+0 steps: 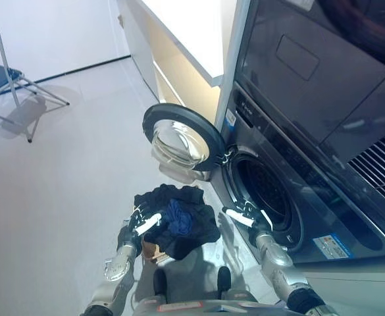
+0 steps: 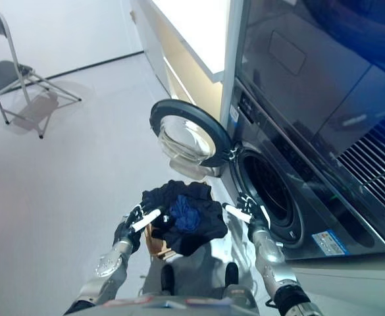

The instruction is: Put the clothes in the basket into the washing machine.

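Observation:
A heap of dark clothes [image 1: 176,220] with a blue piece on top fills the basket [image 1: 150,251], of which only a brown edge shows at the lower left. The washing machine [image 1: 291,197] stands on the right with its round door [image 1: 182,141] swung open to the left and its dark drum [image 1: 264,191] showing. My left hand [image 1: 139,227] is at the left edge of the heap, fingers straight, hovering above the cloth. My right hand [image 1: 248,216] hovers open between the heap and the drum opening, holding nothing.
A folding chair [image 1: 8,79] stands at the far left on the pale floor. A white counter and cabinets [image 1: 185,39] run along the back beside the machine. A second dark appliance [image 1: 310,59] sits above the washing machine.

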